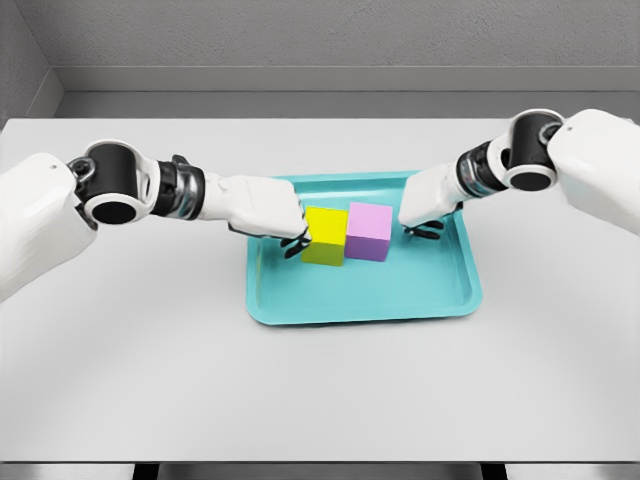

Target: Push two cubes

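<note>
Cubes touching mid-tray (440, 300) on desk: yellow cube (325, 236) at 9 o'clock of pink cube (369, 231). Left hand (268, 208) clenched, empty, against yellow; right hand (428, 203) curled, just off pink. Push seems finished; next, retreat.

Head view, angled down, near table (320, 400)

No text, label, brand, number or sign is showing legibly anywhere. The faces of the yellow cube (325, 236) and the pink cube (369, 231) are showing plain colour only.
</note>
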Robot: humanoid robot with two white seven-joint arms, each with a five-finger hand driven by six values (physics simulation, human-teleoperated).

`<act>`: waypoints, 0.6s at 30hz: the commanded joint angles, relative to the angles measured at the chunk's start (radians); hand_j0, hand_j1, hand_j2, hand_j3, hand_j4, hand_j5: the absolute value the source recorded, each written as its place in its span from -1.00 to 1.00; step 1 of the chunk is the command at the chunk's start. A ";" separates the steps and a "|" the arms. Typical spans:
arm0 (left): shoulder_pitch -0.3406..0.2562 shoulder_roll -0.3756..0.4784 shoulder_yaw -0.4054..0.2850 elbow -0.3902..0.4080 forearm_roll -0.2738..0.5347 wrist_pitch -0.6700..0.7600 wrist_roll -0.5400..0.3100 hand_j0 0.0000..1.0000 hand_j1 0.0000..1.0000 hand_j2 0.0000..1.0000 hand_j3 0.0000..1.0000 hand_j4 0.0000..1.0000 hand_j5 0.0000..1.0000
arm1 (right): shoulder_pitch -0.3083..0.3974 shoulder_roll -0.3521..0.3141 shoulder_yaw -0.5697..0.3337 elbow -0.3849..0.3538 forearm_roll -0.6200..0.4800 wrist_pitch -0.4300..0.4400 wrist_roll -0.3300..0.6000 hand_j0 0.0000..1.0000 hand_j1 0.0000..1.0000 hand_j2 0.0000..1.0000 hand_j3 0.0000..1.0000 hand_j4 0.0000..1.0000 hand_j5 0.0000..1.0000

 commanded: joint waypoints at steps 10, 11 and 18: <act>0.000 -0.028 -0.003 0.004 0.007 0.002 0.000 -0.34 -0.34 -0.34 -0.34 -0.34 -0.34 | -0.006 -0.023 -0.011 0.001 -0.001 0.001 0.000 -0.59 -0.59 -0.59 -0.59 -0.59 -0.59; 0.000 -0.032 -0.003 0.004 0.006 0.002 0.000 -0.34 -0.34 -0.34 -0.34 -0.34 -0.34 | -0.006 -0.023 -0.011 0.001 -0.001 0.001 0.000 -0.59 -0.59 -0.59 -0.59 -0.59 -0.59; 0.000 -0.028 -0.002 0.013 0.016 0.002 0.000 -0.37 -0.37 -0.37 -0.37 -0.37 -0.37 | -0.012 -0.046 -0.011 -0.003 -0.001 0.001 0.000 -0.58 -0.58 -0.58 -0.58 -0.58 -0.58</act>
